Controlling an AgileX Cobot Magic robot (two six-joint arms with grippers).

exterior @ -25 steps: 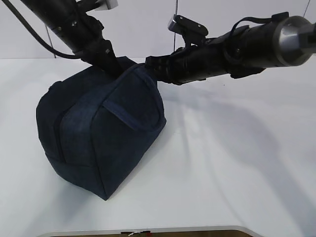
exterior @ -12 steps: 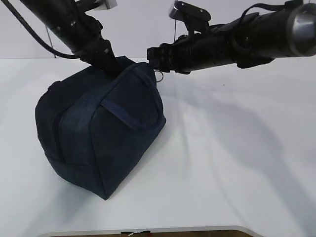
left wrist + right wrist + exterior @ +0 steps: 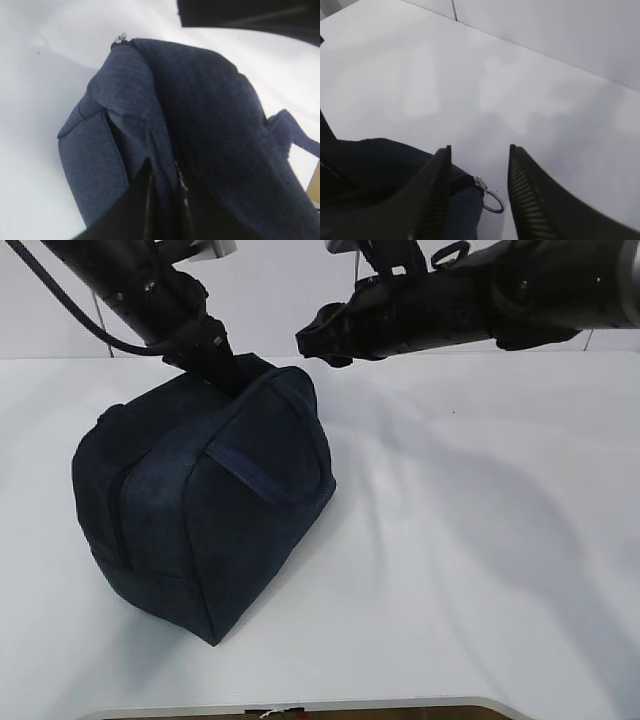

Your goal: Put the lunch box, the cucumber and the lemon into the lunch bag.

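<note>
The dark navy lunch bag (image 3: 200, 505) stands on the white table (image 3: 480, 570), and its top looks closed. My left gripper (image 3: 218, 368) is shut on a fold of fabric at the bag's top; in the left wrist view its jaws (image 3: 165, 192) pinch the cloth beside the zipper line. My right gripper (image 3: 312, 340) hangs open and empty just above the bag's far end. In the right wrist view (image 3: 480, 150) the silver ring pull (image 3: 492, 202) hangs free below its jaws. The lunch box, cucumber and lemon are out of view.
A strap handle (image 3: 270, 480) lies across the bag's near side. The zipper slider (image 3: 121, 36) sits at the bag's end. White table surface stretches to the right and front of the bag, with a wall behind.
My right gripper has risen and drawn away from the bag's far end, letting go of the ring pull. The left gripper and the bag have stayed in place.
</note>
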